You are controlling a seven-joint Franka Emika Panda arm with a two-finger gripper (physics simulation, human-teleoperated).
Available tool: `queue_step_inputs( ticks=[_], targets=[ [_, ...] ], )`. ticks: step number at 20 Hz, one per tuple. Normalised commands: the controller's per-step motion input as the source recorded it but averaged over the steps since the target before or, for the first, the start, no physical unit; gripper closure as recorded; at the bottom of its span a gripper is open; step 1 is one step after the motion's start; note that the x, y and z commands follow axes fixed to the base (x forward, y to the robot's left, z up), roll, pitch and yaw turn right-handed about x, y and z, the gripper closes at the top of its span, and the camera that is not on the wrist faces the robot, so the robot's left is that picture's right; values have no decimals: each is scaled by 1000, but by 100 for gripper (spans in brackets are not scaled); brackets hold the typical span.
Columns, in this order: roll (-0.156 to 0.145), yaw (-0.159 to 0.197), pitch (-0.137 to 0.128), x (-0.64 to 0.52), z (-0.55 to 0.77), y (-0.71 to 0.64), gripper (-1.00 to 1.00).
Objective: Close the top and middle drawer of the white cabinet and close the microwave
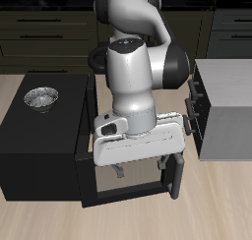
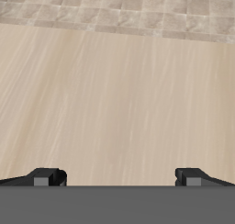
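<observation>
Black microwave (image 1: pixel 44 150) door (image 1: pixel 128 180) ajar, front-facing

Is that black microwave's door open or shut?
Open. The microwave has its door swung out toward the table's front edge, below the gripper.

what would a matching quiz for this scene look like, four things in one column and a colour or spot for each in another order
Things:
1. microwave
2. white cabinet
3. bowl
4. table

Descriptions:
a. pale grey-white box with dark bar handles on one face
b. light wood surface
c. large matte black box
d. shiny metal, sitting on top of the black box

Pairs: 1-c, 2-a, 3-d, 4-b
</observation>
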Motion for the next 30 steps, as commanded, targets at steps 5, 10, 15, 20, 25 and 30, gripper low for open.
queue_step_inputs(
  ticks=[5, 10, 15, 20, 25, 30],
  targets=[
    [4, -17, 25, -181, -139, -117, -100],
    [4, 20, 39, -105, -266, -142, -100],
    [13, -33, 19, -127, -149, -148, -100],
    [17, -23, 24, -157, -122, -114, -100],
    [67, -11, 35, -255, -318, -53, -100],
    [65, -30, 35, -347, -249, -5, -100]
  ],
)
